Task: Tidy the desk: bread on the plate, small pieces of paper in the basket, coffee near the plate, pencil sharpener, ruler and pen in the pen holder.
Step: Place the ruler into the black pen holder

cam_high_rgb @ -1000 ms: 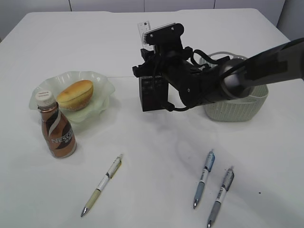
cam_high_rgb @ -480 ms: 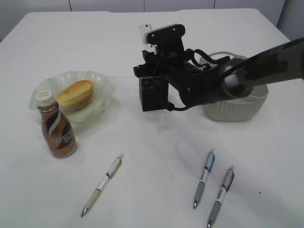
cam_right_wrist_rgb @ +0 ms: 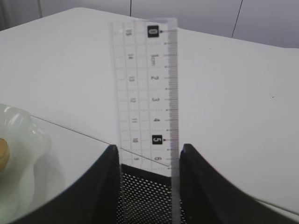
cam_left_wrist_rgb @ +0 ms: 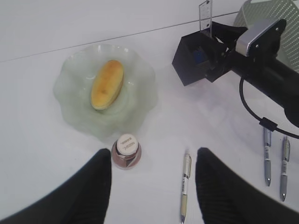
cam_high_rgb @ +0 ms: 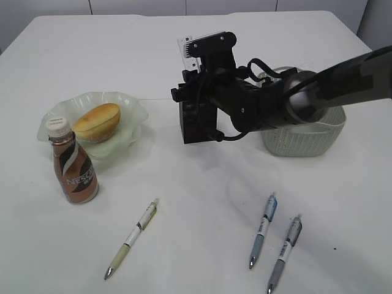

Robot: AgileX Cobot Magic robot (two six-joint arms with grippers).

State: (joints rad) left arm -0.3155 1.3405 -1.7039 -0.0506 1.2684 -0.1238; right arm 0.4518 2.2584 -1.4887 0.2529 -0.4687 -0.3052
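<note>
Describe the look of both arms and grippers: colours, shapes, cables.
The right arm is a black tube ending in a bulky black wrist, with a silver-grey camera block on top and a black cable looping below. Left gripper and right gripper have broad, rounded matte-black fingers.

The desk [cam_high_rgb: 196, 55] is white, with a thin seam across it. On it stand the plate [cam_high_rgb: 131, 110] and the coffee [cam_high_rgb: 73, 171] toward the left edge, the pen holder [cam_high_rgb: 195, 122] in the middle and the basket [cam_high_rgb: 306, 144] toward the right edge. Three pens lie near the front edge: one cream [cam_high_rgb: 131, 237], two grey-blue [cam_high_rgb: 263, 229] [cam_high_rgb: 285, 252].
</note>
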